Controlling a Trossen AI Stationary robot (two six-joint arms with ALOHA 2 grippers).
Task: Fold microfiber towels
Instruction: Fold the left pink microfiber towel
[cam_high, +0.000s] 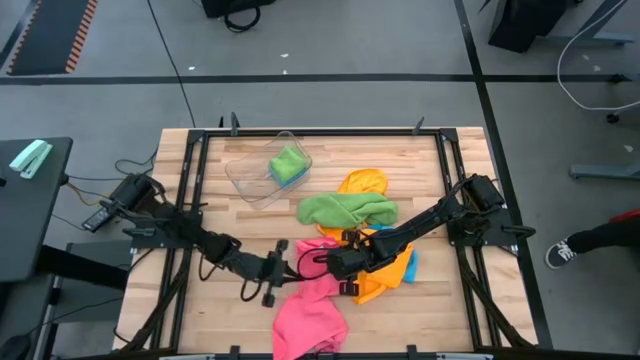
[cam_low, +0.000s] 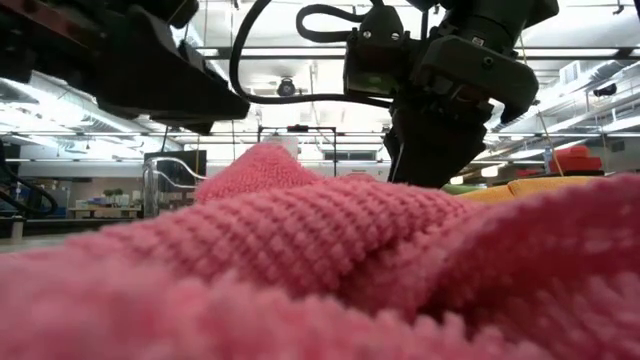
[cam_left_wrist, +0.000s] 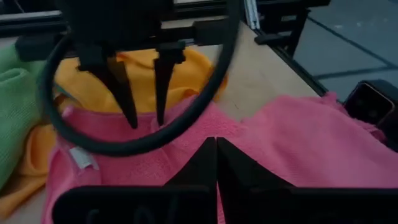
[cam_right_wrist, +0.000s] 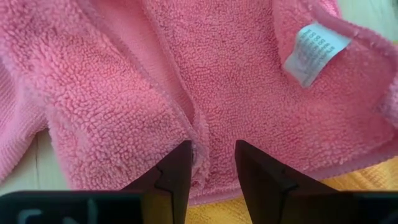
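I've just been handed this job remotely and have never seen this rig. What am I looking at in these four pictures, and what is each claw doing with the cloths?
Two dark robot arms work at a wooden table. One picture looks straight down, one looks level across the tabletop, and one comes from each wrist. In the overhead picture, the left claw is shut at the pink towel's edge; whether it pinches cloth is unclear. The right claw straddles a fold of that towel, its fingers slightly apart. Beside it lie a green towel and an orange towel, with a bit of blue towel showing. A clear tub holds another green cloth.
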